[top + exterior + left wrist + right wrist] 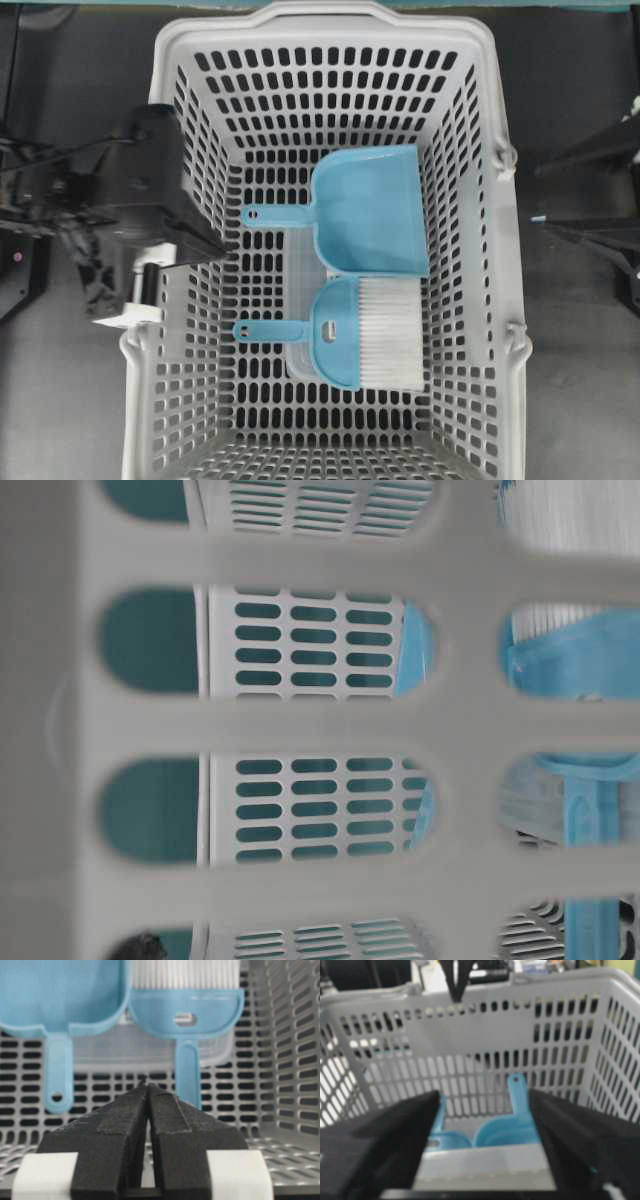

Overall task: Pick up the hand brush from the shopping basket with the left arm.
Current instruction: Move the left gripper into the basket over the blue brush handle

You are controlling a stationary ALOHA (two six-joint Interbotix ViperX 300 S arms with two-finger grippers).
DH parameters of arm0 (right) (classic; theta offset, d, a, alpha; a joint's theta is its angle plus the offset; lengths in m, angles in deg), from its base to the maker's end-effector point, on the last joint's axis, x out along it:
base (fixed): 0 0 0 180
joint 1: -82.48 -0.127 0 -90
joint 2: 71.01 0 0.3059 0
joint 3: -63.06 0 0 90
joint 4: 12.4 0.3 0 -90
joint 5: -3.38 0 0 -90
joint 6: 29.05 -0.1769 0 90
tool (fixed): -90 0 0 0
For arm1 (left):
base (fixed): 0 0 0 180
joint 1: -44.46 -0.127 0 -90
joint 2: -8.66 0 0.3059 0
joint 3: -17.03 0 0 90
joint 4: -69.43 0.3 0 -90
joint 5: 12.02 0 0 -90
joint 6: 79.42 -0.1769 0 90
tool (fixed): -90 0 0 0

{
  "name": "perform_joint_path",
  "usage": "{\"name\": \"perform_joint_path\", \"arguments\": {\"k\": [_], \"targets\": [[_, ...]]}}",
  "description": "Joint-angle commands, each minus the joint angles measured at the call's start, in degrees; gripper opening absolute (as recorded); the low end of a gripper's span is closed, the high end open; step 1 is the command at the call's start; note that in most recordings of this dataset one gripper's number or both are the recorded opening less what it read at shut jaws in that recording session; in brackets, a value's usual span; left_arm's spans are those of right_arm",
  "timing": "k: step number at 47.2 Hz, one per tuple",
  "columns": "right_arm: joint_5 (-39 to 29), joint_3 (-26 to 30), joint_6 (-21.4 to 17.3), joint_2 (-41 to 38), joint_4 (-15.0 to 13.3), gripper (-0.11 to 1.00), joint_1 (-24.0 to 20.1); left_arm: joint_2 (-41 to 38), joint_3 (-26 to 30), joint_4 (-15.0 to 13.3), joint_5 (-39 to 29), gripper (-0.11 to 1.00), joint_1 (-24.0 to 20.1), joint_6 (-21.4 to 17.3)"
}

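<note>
Closest to the left wrist camera, the left tool (147, 1087) has its black fingers pressed together, pinching nothing, pointing at the hand brush (186, 1015) handle on the shopping basket (280, 1060) floor. Overhead, the brush (365, 332) lies beside a blue dustpan (370, 210). Right wrist view: the right tool (482, 1125) is spread wide outside the basket.

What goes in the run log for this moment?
left tool: shut, empty, over basket wall | brush: in basket, beside dustpan | right tool: open

Four cameras, one shopping basket (478, 130)
Overhead looked straight down; table-level pressed against its wall; both wrist views faced inside.
</note>
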Motion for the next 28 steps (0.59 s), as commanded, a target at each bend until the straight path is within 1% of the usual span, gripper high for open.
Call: {"name": "perform_joint_path", "arguments": {"k": [1, 3, 5, 9, 10, 15, 17, 19, 21, 25, 28], "targets": [[-0.44, 1.58, 0.18, -0.35, 0.18, 0.78, 0.00, -1.49, 3.25, 0.18, -0.53, 0.01, 0.88, 0.18], [-0.70, 1.58, 0.09, -0.18, 0.18, 0.80, 0.09, -2.46, 3.96, 0.18, -1.05, 0.03, 1.23, 0.09], [-0.62, 1.58, 0.09, -0.09, 0.18, 0.80, 0.09, -3.60, 4.66, 0.18, -1.76, 0.10, 1.49, 0.09], [-0.53, 1.58, 0.18, 0.26, 0.18, 0.78, 0.00, -5.89, 5.98, 0.18, -3.60, 0.32, 2.11, 0.26], [-0.53, 1.58, 0.18, 0.26, 0.09, 0.77, 0.00, -6.50, 6.33, 0.18, -4.13, 0.41, 2.11, 0.26], [-0.44, 1.58, 0.09, 0.79, 0.18, 0.77, 0.00, -9.93, 8.44, 0.18, -6.68, 0.71, 2.64, 0.62], [-0.53, 1.58, 0.09, 0.97, 0.18, 0.77, 0.00, -11.16, 8.96, 0.18, -7.21, 0.81, 2.64, 0.53], [-0.53, 1.49, 0.09, 1.14, 0.18, 0.77, 0.00, -12.22, 9.40, 0.18, -7.56, 0.88, 2.81, 0.62], [-0.44, 1.41, 0.09, 1.32, 0.09, 0.77, -0.18, -13.10, 9.76, 0.18, -7.56, 0.90, 3.08, 0.62], [-0.44, 1.32, 0.09, 1.49, 0.18, 0.76, -0.44, -15.03, 10.37, 0.18, -8.00, 0.88, 3.87, 0.70], [-0.44, 1.32, 0.09, 1.41, 0.09, 0.76, -0.53, -16.26, 10.81, 0.18, -8.00, 0.88, 4.31, 1.14]]}}
